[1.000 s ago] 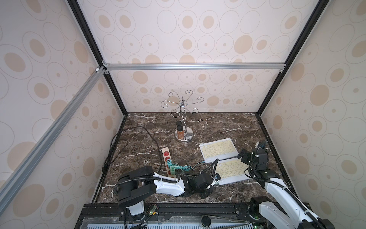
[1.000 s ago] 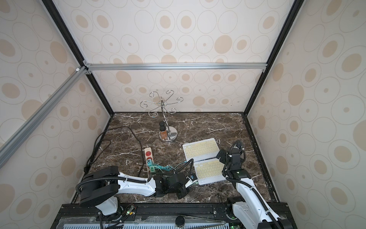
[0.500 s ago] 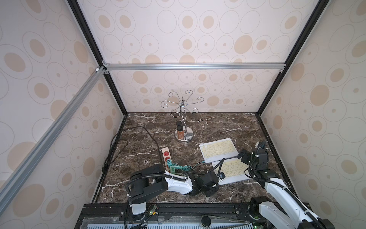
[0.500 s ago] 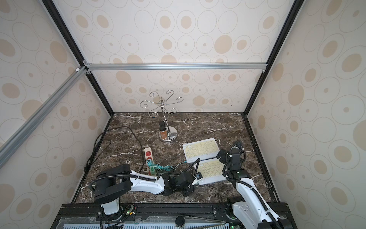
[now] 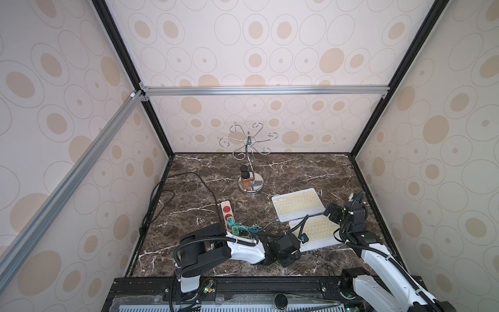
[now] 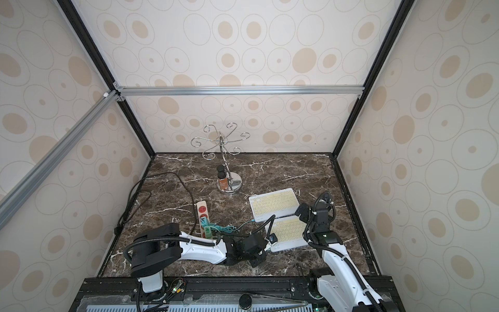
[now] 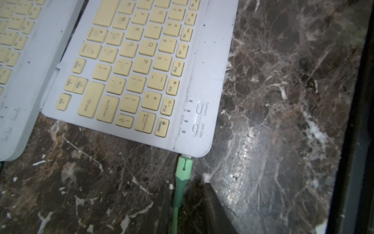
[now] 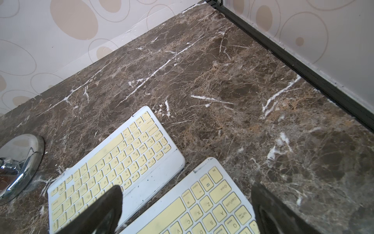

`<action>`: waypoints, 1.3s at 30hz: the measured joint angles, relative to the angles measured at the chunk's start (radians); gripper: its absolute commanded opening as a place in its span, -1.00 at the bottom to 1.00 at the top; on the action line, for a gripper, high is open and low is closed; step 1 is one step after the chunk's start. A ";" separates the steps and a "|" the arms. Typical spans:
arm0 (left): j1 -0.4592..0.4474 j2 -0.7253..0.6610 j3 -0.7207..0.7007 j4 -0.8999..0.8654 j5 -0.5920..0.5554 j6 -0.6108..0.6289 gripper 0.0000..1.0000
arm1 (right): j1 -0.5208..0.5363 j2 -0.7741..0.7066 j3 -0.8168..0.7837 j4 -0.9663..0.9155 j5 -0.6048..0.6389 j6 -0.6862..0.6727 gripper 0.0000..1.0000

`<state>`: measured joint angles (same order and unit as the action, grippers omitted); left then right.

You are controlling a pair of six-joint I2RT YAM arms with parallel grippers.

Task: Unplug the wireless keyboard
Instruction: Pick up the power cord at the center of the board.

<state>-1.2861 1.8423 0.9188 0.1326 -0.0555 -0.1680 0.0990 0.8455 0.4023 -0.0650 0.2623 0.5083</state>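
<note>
In a top view, taking the back wall as twelve o'clock, the near keyboard (image 5: 321, 231) lies at about four o'clock on the table (image 5: 297, 167), and the far keyboard (image 5: 297, 204) sits just beside it toward twelve. That's two keyboards. Also on the table are one power strip (image 5: 228, 216) at seven o'clock, a tangle of green cable (image 5: 253, 229), one black cord (image 5: 172, 189), and one stand (image 5: 249, 173) with two bottles (image 5: 245, 177) at its foot.

The left gripper (image 5: 302, 241) is low at the near keyboard's eight o'clock corner. The right gripper (image 5: 336, 216) is over its two o'clock end.

From the left wrist, here's the key shot: the green plug (image 7: 184, 168) is seated in the near keyboard's edge by the OFF/ON switch. So nothing is unplugged yet, and the grip and the pull are both to come, I'd say. Two dark fingers show, one on each side of the cable with a gap still between them, so this gripper hasn't closed on it yet.

From the right wrist, both fingers (image 8: 105, 208) are spread wide and hold nothing, with the near keyboard's end between them.
</note>
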 measured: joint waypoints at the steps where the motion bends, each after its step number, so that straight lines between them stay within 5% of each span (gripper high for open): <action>1: 0.000 0.000 0.001 -0.004 -0.006 0.000 -0.44 | 0.000 -0.001 0.000 0.000 0.000 0.000 1.00; 21: 0.000 -0.067 0.044 -0.313 -0.034 -0.093 -0.28 | 0.000 -0.010 -0.001 -0.001 0.000 0.000 1.00; 39: 0.020 0.055 0.249 -0.515 0.061 -0.067 -0.66 | 0.000 -0.034 -0.010 -0.002 0.001 0.001 1.00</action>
<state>-1.2663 1.8969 1.1679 -0.3824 0.0051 -0.2352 0.0990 0.8116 0.3923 -0.0673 0.2634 0.5095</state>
